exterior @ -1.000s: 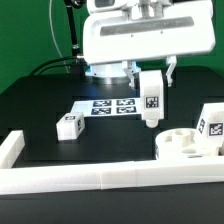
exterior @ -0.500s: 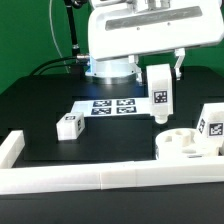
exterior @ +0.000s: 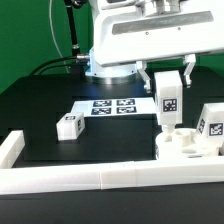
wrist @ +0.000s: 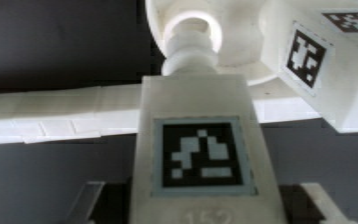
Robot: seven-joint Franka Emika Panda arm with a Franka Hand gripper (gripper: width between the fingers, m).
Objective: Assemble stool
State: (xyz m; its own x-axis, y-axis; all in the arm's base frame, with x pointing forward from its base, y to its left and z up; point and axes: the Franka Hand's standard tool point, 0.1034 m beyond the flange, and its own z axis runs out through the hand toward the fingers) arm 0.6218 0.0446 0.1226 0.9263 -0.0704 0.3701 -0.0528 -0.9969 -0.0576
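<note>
My gripper (exterior: 168, 72) is shut on a white stool leg (exterior: 169, 103) with a black-and-white tag. It holds the leg upright, its lower end just above the round white seat (exterior: 186, 147) at the exterior view's right. In the wrist view the held leg (wrist: 201, 140) points down at a socket in the seat (wrist: 247, 30). A second leg (exterior: 211, 124) stands in the seat at the far right; it also shows in the wrist view (wrist: 327, 50). A third leg (exterior: 69, 126) lies on the black table at the left.
The marker board (exterior: 112, 106) lies flat behind the middle of the table. The long white border rail (exterior: 90, 176) runs along the front edge and turns up at the left corner (exterior: 10, 146). It also shows in the wrist view (wrist: 51, 108).
My gripper has carried the held leg toward the exterior view's right, from beside the marker board to over the seat.
</note>
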